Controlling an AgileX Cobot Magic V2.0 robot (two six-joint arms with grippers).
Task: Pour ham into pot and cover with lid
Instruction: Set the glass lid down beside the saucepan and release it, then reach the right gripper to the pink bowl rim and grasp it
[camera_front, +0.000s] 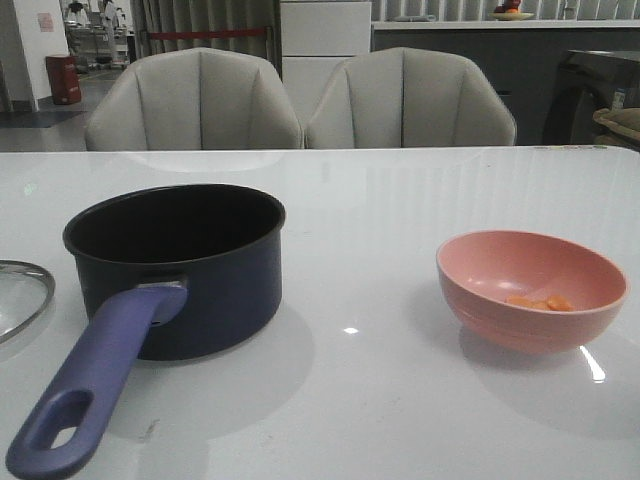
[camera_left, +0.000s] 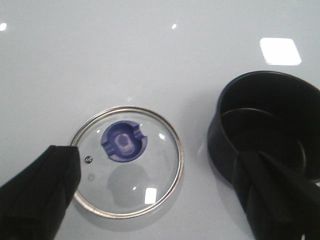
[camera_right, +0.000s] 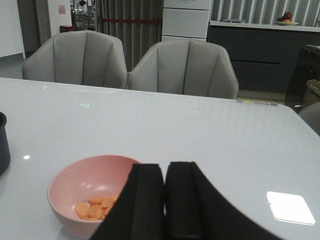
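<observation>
The dark navy pot (camera_front: 190, 265) stands on the left of the white table, its purple-blue handle (camera_front: 95, 390) pointing toward the near edge. Just left of it the glass lid (camera_left: 131, 187) lies flat, blue knob (camera_left: 123, 143) up. My left gripper (camera_left: 155, 162) hangs open above the lid, one finger over the lid's edge, the other over the pot (camera_left: 270, 125). On the right, the ham (camera_front: 541, 301) lies as orange slices in a pink bowl (camera_front: 530, 285). My right gripper (camera_right: 165, 169) is shut on nothing, beside the bowl (camera_right: 75, 182) that holds the ham (camera_right: 95, 207).
Two grey chairs (camera_front: 300, 100) stand behind the table's far edge. The table's right corner (camera_right: 292, 112) shows in the right wrist view. Neither arm appears in the front view. The pot's side (camera_right: 3, 145) is at one edge of the right wrist view.
</observation>
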